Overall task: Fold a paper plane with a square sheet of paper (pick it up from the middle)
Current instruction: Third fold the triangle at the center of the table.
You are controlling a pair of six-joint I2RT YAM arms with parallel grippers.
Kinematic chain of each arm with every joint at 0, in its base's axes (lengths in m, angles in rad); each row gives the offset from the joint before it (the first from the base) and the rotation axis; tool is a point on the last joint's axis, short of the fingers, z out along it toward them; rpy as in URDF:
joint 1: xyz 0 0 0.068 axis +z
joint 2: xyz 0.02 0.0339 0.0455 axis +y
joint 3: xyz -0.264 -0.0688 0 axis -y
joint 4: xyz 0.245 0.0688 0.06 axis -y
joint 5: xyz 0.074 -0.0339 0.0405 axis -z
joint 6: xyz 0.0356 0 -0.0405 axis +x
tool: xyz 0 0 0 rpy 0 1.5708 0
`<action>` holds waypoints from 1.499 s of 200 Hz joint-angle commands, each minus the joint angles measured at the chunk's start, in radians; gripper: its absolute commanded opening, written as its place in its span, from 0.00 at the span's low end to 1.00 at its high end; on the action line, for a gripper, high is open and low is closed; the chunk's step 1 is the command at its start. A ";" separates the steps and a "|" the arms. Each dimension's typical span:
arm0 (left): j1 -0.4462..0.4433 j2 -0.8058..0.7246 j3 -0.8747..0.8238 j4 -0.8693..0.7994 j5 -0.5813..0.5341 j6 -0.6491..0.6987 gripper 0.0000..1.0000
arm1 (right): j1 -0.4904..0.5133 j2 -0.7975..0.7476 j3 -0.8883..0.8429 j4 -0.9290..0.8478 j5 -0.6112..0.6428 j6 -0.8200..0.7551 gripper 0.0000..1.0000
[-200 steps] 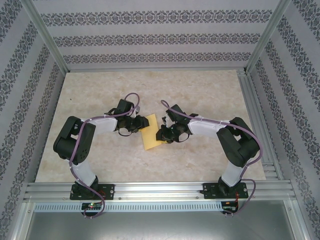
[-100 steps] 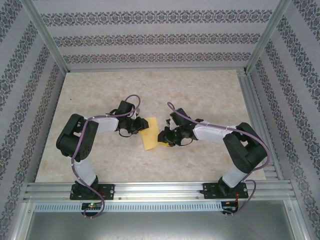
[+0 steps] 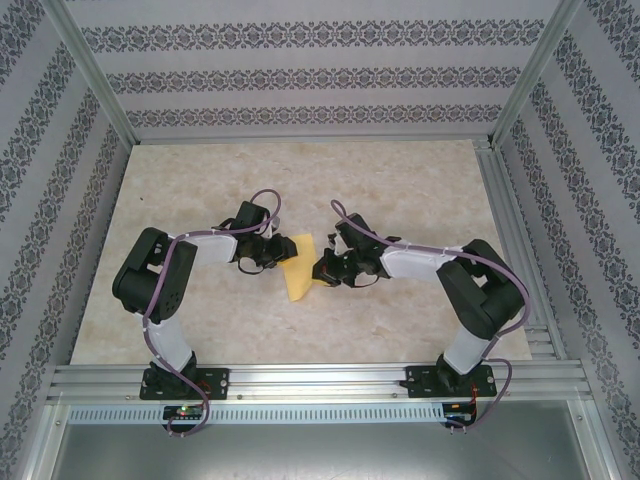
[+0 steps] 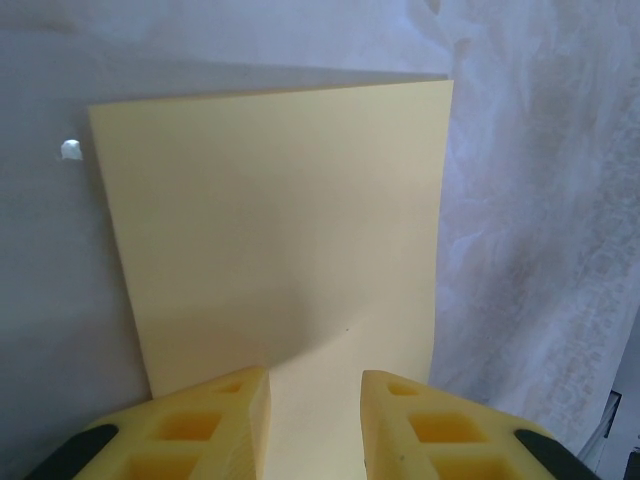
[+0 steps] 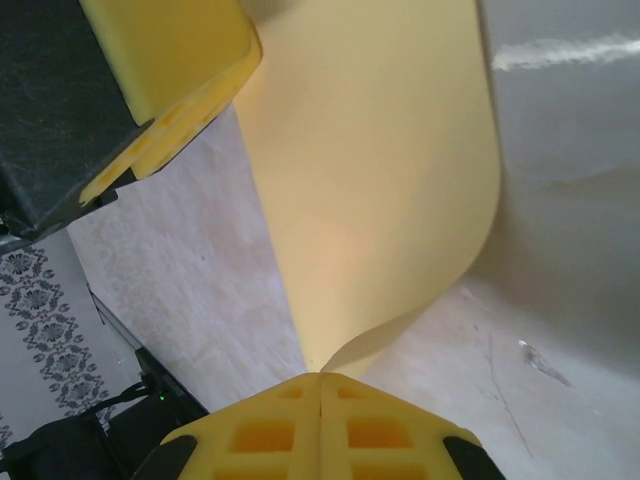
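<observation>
My right claw is pressed together and pinches the paper at the very edge. That side rises from the table in a soft curve, and the other part lies flat. My left claw stands spread at the opposite edge, with a strip of paper showing between its fingers. I cannot tell if the tips press on the paper. The paper is near the middle of the table, between my two claws.

I judge that the step is a fold. To do it well, I should carry the pinched edge over in a low arc toward my left claw, slowly, because the grip is only at the tips and thin paper slips or tears easily. My left claw should press the flat part down, so the paper does not slide. I should match the edges first and only then flatten the fold.

The paper is plain yellow and thin, with straight edges and sharp corners. I see a faint shadow line near my left claw, but no sharp crease. From above it looks longer than wide, perhaps because one side is lifted.
</observation>
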 commanded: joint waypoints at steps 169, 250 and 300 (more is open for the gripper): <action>-0.014 -0.128 -0.005 -0.014 -0.139 -0.022 0.33 | 0.060 0.207 0.215 0.065 0.021 -0.130 0.00; -0.013 -0.072 0.001 -0.027 -0.174 -0.019 0.29 | 0.076 0.256 0.269 0.019 0.020 -0.196 0.00; -0.013 -0.033 0.011 -0.019 -0.159 -0.019 0.29 | 0.073 0.261 0.263 0.027 0.069 -0.185 0.00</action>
